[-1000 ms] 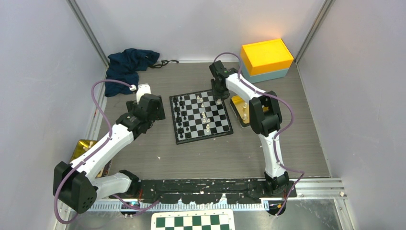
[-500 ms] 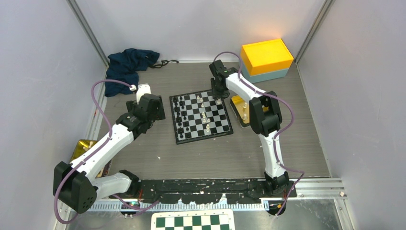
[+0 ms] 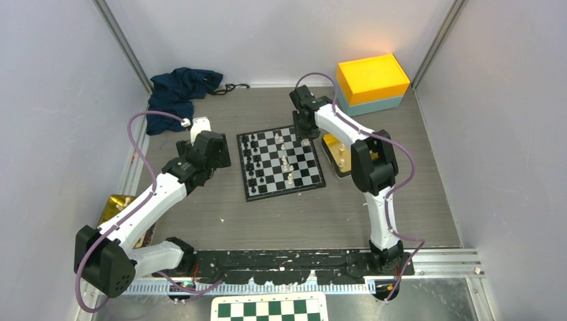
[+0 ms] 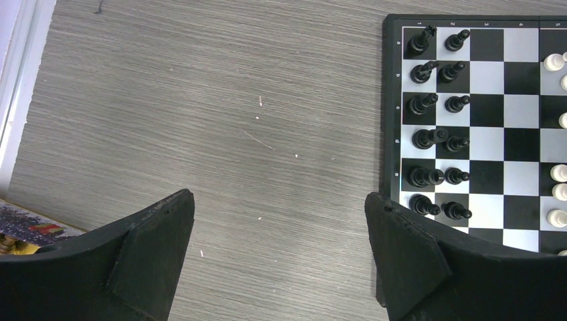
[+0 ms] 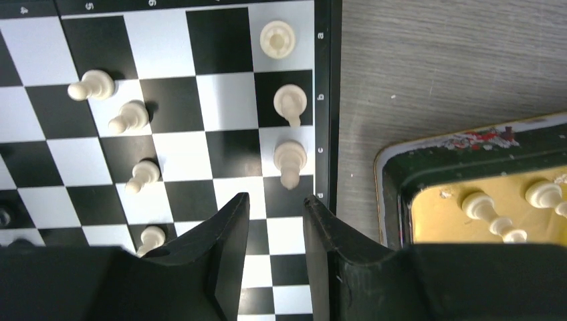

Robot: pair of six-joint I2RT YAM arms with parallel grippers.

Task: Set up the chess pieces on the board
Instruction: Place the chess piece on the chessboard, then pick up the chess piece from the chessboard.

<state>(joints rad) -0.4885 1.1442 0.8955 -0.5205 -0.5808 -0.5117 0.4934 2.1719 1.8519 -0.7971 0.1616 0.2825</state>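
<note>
The board [image 3: 284, 192] lies mid-table. Black pieces [image 3: 251, 160] stand in two columns along its left side, also in the left wrist view [image 4: 438, 107]. White pieces [image 3: 286, 160] are scattered on its right half. Three white pieces [image 5: 289, 101] stand in the board's [image 5: 327, 100] edge column. My right gripper [image 5: 276, 198] hovers over that column, jaws slightly apart and empty, just short of the nearest white piece [image 5: 289, 160]. My left gripper [image 4: 279, 200] is wide open and empty over bare table left of the board [image 4: 391, 100].
A tin with a yellow inside [image 5: 434, 200] right of the board holds more white pieces [image 5: 495, 214]. A blue cloth [image 3: 180, 90] lies back left. A yellow-and-teal box [image 3: 371, 83] stands back right. A green-and-white checkered panel [image 3: 271, 309] is at the near edge.
My right gripper has shifted slightly back and to the left over the board's right edge. The left arm has not moved.
</note>
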